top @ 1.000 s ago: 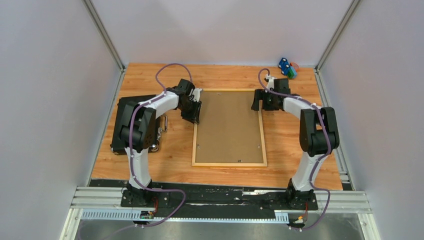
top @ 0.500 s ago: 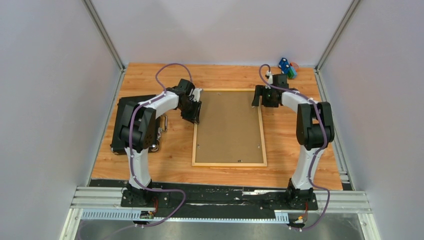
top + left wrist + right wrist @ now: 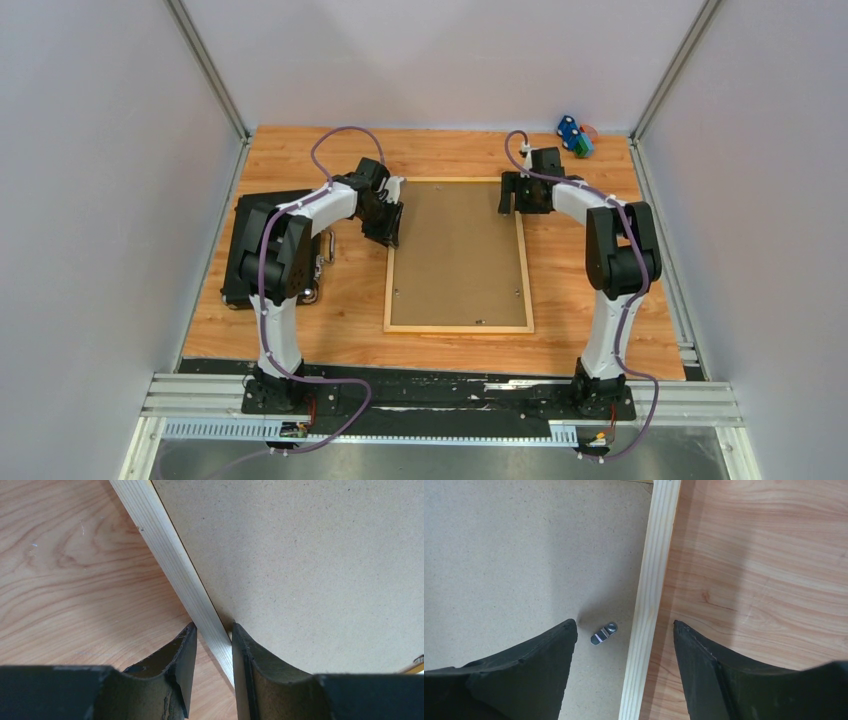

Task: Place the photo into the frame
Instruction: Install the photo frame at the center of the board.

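The frame (image 3: 458, 327), with thin pale-wood rails, lies flat at mid desk (image 3: 350, 290), filled by a matte brown fibreboard backing (image 3: 455, 250). Left jaws pinched narrow on its left rail near the middle. Right jaws spread wide, astride the right rail and a small metal turn-clip (image 3: 604, 632), gripping nothing.

soft, even light from overhead; the worktop (image 3: 300, 320) is bright without glare. the top view is sharp, its walls (image 3: 100, 200) leaning outward at the edges. in the wrist views the black jaws look soft, probably too near to focus; the frame (image 3: 170, 565) is crisp. faint shadow beside the right jaws.
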{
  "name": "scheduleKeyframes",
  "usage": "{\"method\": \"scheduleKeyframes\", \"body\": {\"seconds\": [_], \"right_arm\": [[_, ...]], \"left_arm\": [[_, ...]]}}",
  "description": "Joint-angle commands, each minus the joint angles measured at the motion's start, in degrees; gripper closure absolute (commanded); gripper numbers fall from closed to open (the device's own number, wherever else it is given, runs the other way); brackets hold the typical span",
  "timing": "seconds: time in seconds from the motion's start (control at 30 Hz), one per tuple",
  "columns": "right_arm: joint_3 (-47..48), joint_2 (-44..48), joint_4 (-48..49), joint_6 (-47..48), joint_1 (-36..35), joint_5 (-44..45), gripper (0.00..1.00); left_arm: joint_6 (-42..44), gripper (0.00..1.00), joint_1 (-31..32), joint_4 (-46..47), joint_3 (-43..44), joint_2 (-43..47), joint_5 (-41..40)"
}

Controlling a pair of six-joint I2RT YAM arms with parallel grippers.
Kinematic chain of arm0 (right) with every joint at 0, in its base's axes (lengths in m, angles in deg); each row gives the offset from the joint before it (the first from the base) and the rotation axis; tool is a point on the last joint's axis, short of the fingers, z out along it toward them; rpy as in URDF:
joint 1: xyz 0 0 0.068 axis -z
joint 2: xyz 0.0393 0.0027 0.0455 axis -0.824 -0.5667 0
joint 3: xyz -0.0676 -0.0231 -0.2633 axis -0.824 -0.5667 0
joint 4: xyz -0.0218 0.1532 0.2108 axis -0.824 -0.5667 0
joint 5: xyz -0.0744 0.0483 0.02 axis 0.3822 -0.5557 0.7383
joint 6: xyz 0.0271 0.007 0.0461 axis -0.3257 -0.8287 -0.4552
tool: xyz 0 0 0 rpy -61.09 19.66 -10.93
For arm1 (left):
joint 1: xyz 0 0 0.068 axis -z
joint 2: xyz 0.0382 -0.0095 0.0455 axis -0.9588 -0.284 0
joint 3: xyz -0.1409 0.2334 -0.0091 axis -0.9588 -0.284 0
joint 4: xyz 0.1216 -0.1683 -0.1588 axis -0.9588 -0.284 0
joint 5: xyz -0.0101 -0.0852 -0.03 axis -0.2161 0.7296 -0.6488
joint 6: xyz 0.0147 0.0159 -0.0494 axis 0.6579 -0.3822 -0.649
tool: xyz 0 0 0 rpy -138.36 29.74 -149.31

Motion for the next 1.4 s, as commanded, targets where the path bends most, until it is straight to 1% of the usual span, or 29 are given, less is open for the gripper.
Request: {"method": "scheduleKeyframes", "body": {"seconds": [0.0,0.4,0.67,0.87,1.2,1.37], "right_arm": [[2.0,-1.2,-1.2,0.7,-1.0,3.4,0.27],[2.2,-1.8,-2.5,3.0,-1.8,6.5,0.33],[0.4,0.2,-2.7,5.2,-1.8,6.2,0.38],[-0.9,1.3,-2.8,7.8,-1.7,6.4,0.39],[-2.4,2.7,-2.8,8.8,-1.5,5.6,0.42],[-3.2,3.4,-2.8,9.6,-1.2,5.2,0.47]], "left_arm": [[0.1,0.6,-0.2,-1.1,-0.1,2.6,-0.1],[0.2,0.6,-0.3,-1.0,0.1,2.5,0.4],[0.1,0.6,-0.5,-1.2,0.2,2.6,0.5],[0.1,0.6,-0.6,-1.1,0.2,2.6,0.6],[0.1,0.61,-0.7,-1.2,0.2,2.6,0.7],[0.1,0.61,-0.7,-1.2,0.3,2.7,0.8]]}}
